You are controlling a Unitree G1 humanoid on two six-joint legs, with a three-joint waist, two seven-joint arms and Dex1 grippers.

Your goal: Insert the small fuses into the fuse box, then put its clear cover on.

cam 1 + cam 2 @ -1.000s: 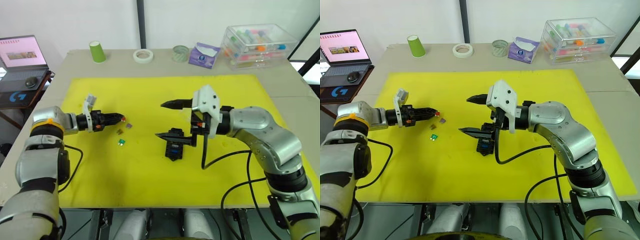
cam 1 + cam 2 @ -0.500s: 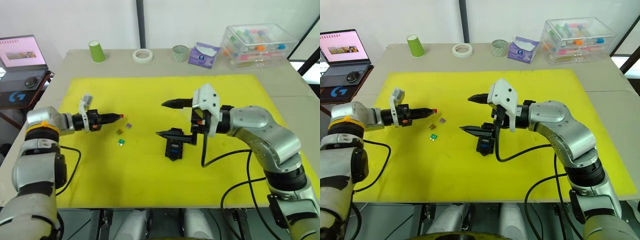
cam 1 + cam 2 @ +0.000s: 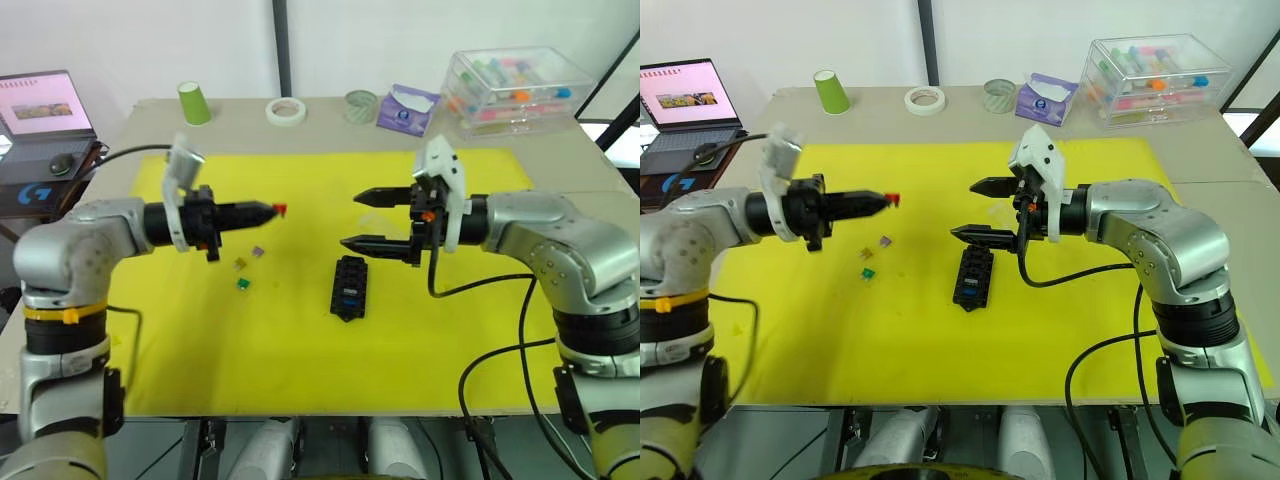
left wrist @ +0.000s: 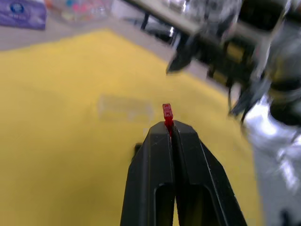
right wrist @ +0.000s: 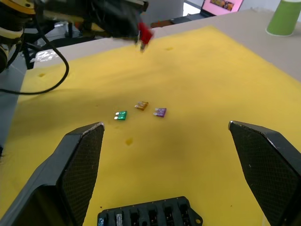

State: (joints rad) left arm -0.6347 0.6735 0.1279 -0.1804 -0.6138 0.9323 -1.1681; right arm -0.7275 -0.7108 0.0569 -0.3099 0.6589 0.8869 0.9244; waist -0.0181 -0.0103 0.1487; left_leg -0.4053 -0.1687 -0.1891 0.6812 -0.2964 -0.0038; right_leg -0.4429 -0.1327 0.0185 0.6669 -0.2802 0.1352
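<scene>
The black fuse box (image 3: pixel 349 287) lies mid-mat with a blue fuse in one slot. My left gripper (image 3: pixel 268 209) hovers over the mat to its left, shut on a red fuse (image 3: pixel 280 209) that sticks out past the fingertips (image 4: pixel 168 113). Purple (image 3: pixel 257 251), amber (image 3: pixel 239 264) and green (image 3: pixel 241 284) fuses lie loose on the yellow mat (image 3: pixel 200 340) below that gripper. My right gripper (image 3: pixel 358 219) hangs open above the box's far end, holding nothing. A faint transparent rectangle, apparently the clear cover (image 4: pixel 124 107), lies on the mat ahead of the left gripper.
Behind the mat stand a green cup (image 3: pixel 194 103), a tape roll (image 3: pixel 286 110), a purple tissue pack (image 3: pixel 407 108) and a large clear storage box (image 3: pixel 520 90). A laptop (image 3: pixel 40 105) sits off the table's left side.
My left gripper lifted and swung right toward the centre with the red fuse. My right gripper drew back right, uncovering the fuse box.
</scene>
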